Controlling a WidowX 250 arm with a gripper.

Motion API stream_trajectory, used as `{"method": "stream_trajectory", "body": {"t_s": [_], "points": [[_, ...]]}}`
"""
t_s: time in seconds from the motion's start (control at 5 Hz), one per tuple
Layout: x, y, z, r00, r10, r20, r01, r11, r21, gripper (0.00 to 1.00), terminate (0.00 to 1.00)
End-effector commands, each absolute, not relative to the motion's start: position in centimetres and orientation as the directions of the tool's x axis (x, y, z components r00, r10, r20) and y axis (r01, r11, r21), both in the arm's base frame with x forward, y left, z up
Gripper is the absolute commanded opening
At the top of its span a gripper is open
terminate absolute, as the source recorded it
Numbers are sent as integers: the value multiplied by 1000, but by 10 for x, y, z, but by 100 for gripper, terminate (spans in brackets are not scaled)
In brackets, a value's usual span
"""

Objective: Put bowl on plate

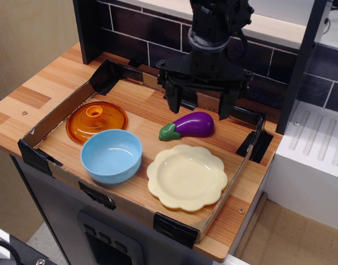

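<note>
Status: round light-blue plastic bowl [111, 155] sits beside scalloped cream plate [186, 176]; your black claw [201, 108] hangs spread, empty; transfer unstarted.

orange lid [97, 121], purple eggplant [190, 126], cardboard tray [53, 115]

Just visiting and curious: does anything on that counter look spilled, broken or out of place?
Nothing stands out. The light-blue plastic bowl, scalloped cream plate, orange knobbed lid and purple toy eggplant all sit intact.

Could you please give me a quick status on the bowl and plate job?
Gripper open, empty, above the eggplant. Bowl upright on the board, left of plate, not on it. Plate bare; orange lid behind bowl.
</note>
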State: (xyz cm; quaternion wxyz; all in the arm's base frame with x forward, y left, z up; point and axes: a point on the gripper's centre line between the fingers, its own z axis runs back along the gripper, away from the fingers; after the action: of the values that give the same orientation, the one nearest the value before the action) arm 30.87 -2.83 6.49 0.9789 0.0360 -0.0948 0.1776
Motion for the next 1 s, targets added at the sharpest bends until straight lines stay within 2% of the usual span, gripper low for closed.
{"method": "stream_trajectory", "body": {"t_s": [0.0, 0.2, 0.6, 0.8], "points": [[309, -28, 65, 919, 341, 198, -355, 934, 37, 100, 0], [288, -13, 64, 927, 337, 166, -346, 938, 29, 100, 0], [252, 20, 58, 883, 423, 201, -432, 902, 0, 100, 0], [248, 26, 42, 880, 437, 187, -448, 894, 18, 100, 0]]}}
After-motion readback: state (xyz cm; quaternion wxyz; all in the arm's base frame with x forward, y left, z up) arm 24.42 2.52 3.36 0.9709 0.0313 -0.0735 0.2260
